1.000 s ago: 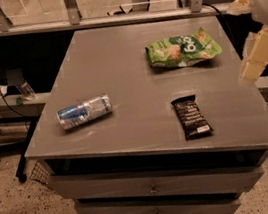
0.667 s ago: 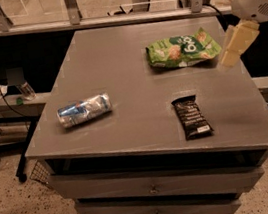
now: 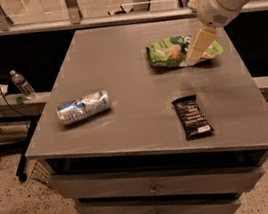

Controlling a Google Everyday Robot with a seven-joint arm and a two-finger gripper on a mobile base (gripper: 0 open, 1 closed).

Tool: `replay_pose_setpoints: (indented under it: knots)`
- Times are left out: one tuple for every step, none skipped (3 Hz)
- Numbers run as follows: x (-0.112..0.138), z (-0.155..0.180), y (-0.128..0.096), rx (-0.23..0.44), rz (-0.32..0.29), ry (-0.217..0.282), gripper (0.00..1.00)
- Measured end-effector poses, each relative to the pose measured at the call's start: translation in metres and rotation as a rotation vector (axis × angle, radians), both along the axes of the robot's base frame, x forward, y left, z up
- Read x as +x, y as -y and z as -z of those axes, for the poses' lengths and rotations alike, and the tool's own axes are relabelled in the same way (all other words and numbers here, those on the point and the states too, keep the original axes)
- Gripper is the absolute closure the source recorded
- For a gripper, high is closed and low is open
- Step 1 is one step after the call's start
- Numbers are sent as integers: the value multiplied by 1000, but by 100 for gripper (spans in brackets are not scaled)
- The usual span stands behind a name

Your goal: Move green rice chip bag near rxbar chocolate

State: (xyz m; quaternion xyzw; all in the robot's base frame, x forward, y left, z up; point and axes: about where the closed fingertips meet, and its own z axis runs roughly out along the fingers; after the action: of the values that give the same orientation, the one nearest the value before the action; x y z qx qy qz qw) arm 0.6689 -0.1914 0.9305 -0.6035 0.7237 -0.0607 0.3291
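The green rice chip bag (image 3: 171, 51) lies flat at the far right of the grey table top (image 3: 136, 88). The rxbar chocolate (image 3: 192, 116) lies nearer the front right, dark wrapper with a white label at its near end. My gripper (image 3: 196, 48) hangs from the white arm that comes in from the upper right. It is over the right part of the bag and covers some of it. I see one pale finger (image 3: 199, 44) pointing down at the bag.
A crushed silver-blue can (image 3: 83, 107) lies on its side at the left of the table. Drawers (image 3: 152, 189) sit under the top. A water bottle (image 3: 21, 84) stands on a low shelf to the left.
The arm has swung left from beyond the table's right edge, and the gripper has come over the right part of the green bag. The bag and bar have not moved; the can has rolled slightly towards the back.
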Motion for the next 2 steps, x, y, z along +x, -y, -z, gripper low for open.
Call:
replay_pose_setpoints:
  knots:
    - [28,26,-5,-5,41,-24,0]
    - [46,48,-8,-11,76,-58,0]
